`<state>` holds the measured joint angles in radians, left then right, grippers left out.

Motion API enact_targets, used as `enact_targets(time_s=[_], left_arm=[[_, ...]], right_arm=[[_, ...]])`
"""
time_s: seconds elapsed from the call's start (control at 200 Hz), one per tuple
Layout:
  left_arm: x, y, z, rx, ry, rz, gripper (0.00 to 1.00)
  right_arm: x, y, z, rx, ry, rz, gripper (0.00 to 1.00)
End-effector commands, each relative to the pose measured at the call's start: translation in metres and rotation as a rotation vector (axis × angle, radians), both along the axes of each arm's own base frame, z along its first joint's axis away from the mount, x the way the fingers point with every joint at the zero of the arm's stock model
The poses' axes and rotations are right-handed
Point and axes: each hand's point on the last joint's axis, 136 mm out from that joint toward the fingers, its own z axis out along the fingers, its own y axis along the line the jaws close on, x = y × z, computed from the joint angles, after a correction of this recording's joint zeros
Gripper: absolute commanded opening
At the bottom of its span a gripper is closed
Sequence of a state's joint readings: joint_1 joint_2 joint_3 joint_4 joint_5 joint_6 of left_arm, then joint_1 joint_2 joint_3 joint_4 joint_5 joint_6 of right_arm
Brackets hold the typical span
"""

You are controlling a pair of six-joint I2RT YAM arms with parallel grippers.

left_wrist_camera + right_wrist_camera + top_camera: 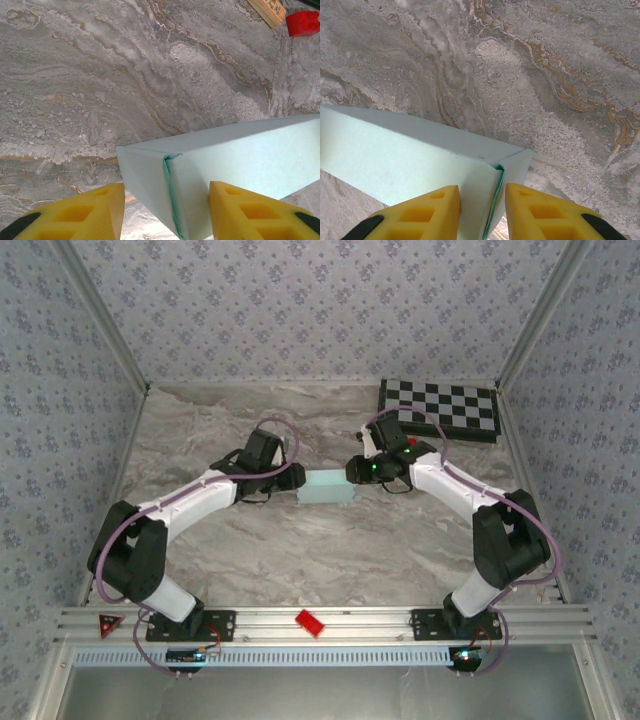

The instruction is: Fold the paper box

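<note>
Rectangular mint paper box (326, 487), ends pinched by left end effector (166, 200), right end effector (482, 195)

- Grey marble-patterned surface (300, 550) with brownish veins.
- Black-and-white checkered board (440, 408), lying flat in the surface's far right corner, beside the wall.
- Small red block (309, 622) on the aluminium rail (380, 625) along the near edge.
- Red triangular sticker (108, 624) at the rail's left end.
- Floral-patterned walls (300, 300) on 3 sides.
</note>
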<state>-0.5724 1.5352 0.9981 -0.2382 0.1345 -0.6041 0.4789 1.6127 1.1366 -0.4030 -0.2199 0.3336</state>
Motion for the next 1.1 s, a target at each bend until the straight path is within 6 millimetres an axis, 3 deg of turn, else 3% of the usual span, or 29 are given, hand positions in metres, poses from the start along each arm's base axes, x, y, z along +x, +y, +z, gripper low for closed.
enact_targets(time_s=[0.0, 0.62, 0.81, 1.094], left_arm=[[-0.028, 0.02, -0.033, 0.094, 0.116, 0.016, 0.47], [-0.037, 0.026, -0.049, 0.109, 0.135, 0.033, 0.48], [-0.03, 0.024, -0.035, 0.113, 0.102, 0.021, 0.49], [-0.009, 0.019, 0.008, 0.157, -0.006, -0.028, 0.57]], right_arm=[[-0.031, -0.032, -0.054, -0.173, 0.16, -0.042, 0.31], [-0.028, -0.043, -0.074, -0.256, 0.168, -0.056, 0.28], [-0.018, -0.033, -0.05, -0.208, 0.125, -0.041, 0.28], [-0.001, -0.014, 0.015, -0.055, -0.01, -0.012, 0.32]])
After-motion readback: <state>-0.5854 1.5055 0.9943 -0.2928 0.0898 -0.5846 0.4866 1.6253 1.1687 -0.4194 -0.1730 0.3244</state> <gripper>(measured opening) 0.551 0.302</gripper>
